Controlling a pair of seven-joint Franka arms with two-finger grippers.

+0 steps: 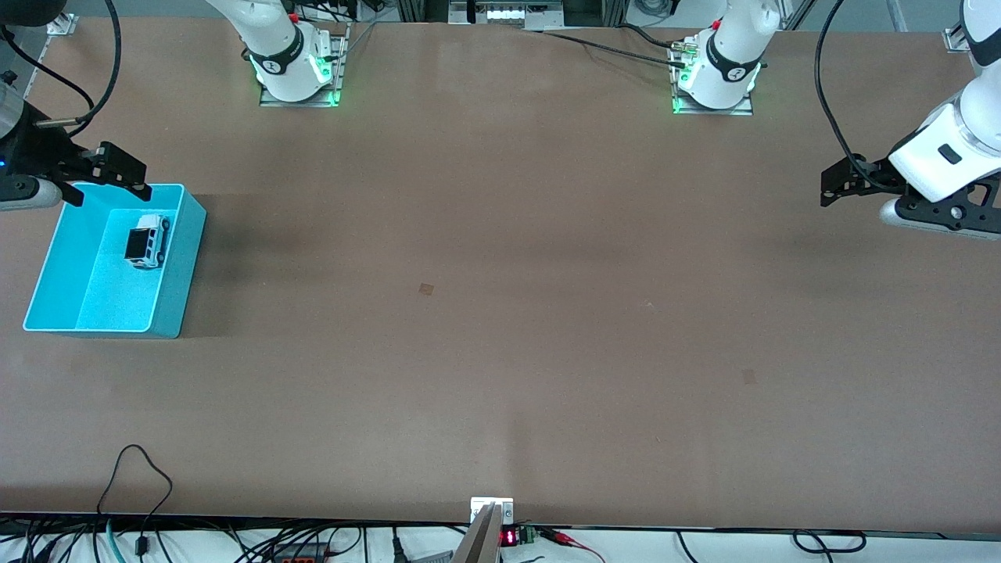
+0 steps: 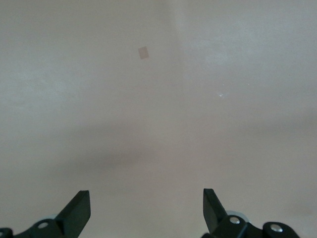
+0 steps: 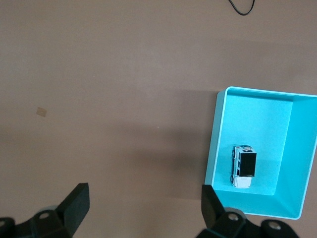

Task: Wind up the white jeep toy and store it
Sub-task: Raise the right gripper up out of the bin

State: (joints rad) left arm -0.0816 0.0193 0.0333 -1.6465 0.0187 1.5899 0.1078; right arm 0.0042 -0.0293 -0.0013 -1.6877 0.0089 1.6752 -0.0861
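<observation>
The white jeep toy (image 1: pixel 147 241) already sits on its wheels inside the cyan bin (image 1: pixel 174 277), in the half of the bin farther from the front camera and close to the wall that faces the middle of the table. By the look of it the storing is done, and the step in hand is to clear off without disturbing anything.

The right gripper (image 1: pixel 109 173) hangs over the bin's rim on the robots' side, up in the air, its fingers spread wide and holding nothing. In the right wrist view the toy (image 3: pixel 244 167) lies just beyond and to the right of the right fingertip, with bare floor around it. To finish well, this arm can swing away without lifting first, as its fingers are already far above the thin wall. Keeping the fingers apart is sensible: there is nothing to carry.

The left gripper (image 1: pixel 843 184) waits over bare table (image 1: pixel 500 328) at the left arm's end, well apart from the bin, fingers equally wide and empty. It needs no move.
</observation>
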